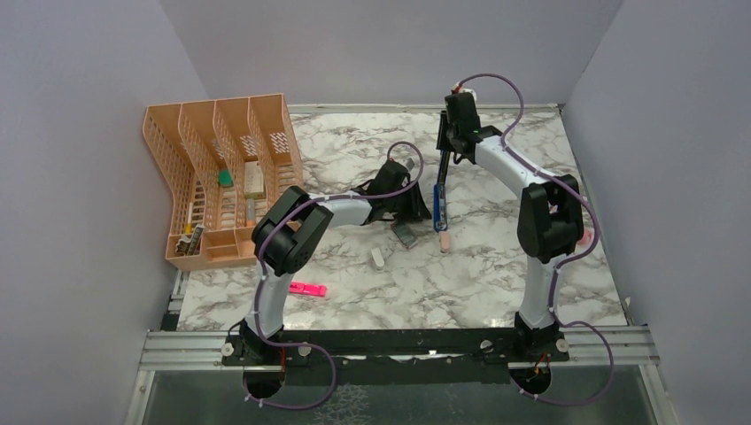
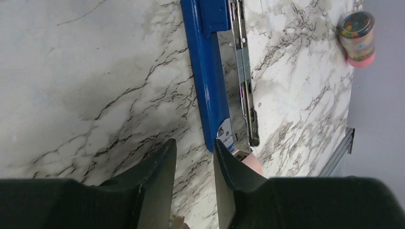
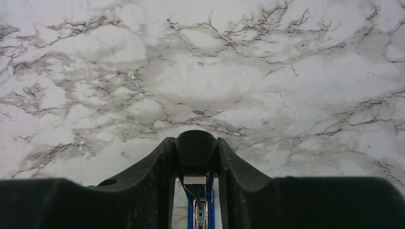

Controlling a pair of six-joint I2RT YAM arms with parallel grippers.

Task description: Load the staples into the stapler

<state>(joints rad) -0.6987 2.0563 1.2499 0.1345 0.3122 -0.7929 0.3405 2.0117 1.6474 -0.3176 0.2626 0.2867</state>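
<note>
The blue stapler (image 1: 439, 209) lies open on the marble table, its silver channel (image 2: 245, 81) exposed beside the blue body (image 2: 208, 81). My right gripper (image 1: 448, 152) is shut on the stapler's black end (image 3: 195, 145) and holds it lifted at the far side. My left gripper (image 1: 425, 214) is open and empty, its fingertips (image 2: 224, 157) right at the stapler's near end. A small grey tray of staples (image 1: 405, 232) sits on the table just below the left gripper. A brownish scrap (image 2: 177, 222) shows between the left fingers, too cut off to tell what it is.
A peach-pink piece (image 1: 445, 241) lies at the stapler's near end. A white capsule piece (image 1: 378, 257) and a pink highlighter (image 1: 308, 289) lie nearer the front. An orange desk organiser (image 1: 221, 177) stands at the left. A candy jar with a pink lid (image 2: 357, 33) stands at the right.
</note>
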